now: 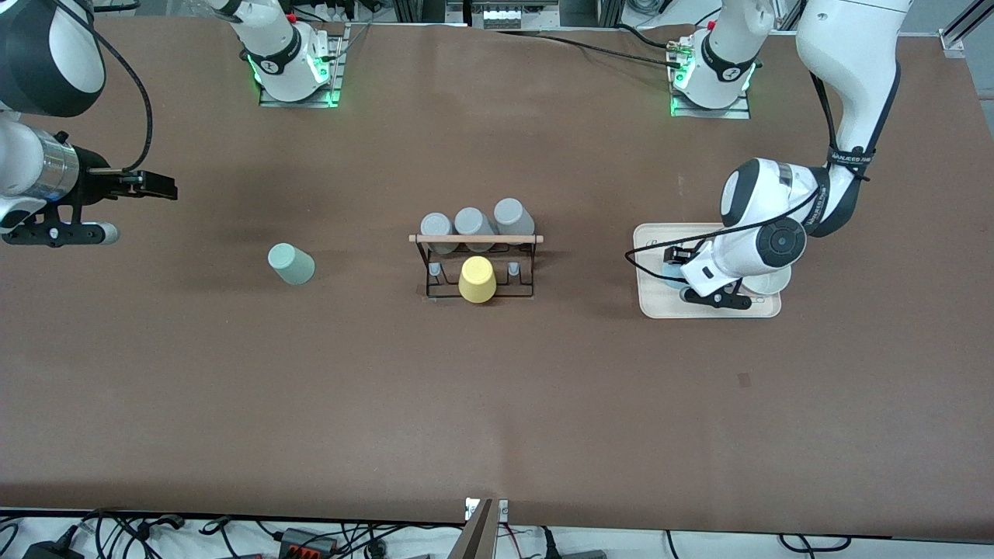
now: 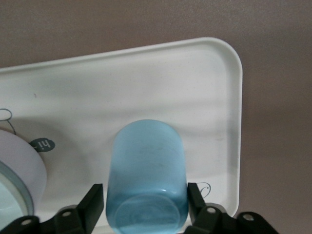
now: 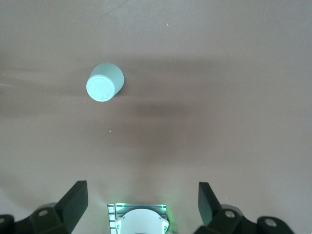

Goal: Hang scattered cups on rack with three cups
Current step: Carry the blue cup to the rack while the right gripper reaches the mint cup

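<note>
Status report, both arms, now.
Left gripper around light blue plastic tumbler on beige tray. Right gripper open, waiting above table; sage green tumbler untouched.
</note>
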You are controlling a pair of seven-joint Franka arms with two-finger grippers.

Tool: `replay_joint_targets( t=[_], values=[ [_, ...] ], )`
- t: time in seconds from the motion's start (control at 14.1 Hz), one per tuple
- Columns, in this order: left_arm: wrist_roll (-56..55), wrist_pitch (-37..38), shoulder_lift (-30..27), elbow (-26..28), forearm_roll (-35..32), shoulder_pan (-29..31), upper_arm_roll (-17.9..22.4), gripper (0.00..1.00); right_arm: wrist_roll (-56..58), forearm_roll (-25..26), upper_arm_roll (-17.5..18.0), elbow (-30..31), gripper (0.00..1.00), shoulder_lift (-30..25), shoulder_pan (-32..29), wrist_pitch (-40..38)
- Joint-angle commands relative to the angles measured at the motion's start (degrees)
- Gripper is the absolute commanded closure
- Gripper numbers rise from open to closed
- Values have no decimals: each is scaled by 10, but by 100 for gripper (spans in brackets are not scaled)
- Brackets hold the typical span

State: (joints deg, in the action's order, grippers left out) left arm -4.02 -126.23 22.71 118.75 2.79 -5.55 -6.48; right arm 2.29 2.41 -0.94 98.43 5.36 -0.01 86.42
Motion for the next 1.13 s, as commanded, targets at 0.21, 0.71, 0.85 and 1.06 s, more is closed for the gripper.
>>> replay_joint_targets(
  t=[0.21,0.71,0.85,1.06],
  values=[
    [-2,115,-6,-109,10,9,-1,65,11,-9,-7,15,0,-9,6,9],
    [-34,232,18,-318,16,-25,-6,66,3,-9,-5,71,0,-14,24,105],
    [-63,234,19,-344,10,-69,-5,67,3,-9,-5,111,0,-16,26,167],
    [-119,235,19,-352,11,-128,-4,67,3,-9,-5,213,0,-37,42,295]
  ],
)
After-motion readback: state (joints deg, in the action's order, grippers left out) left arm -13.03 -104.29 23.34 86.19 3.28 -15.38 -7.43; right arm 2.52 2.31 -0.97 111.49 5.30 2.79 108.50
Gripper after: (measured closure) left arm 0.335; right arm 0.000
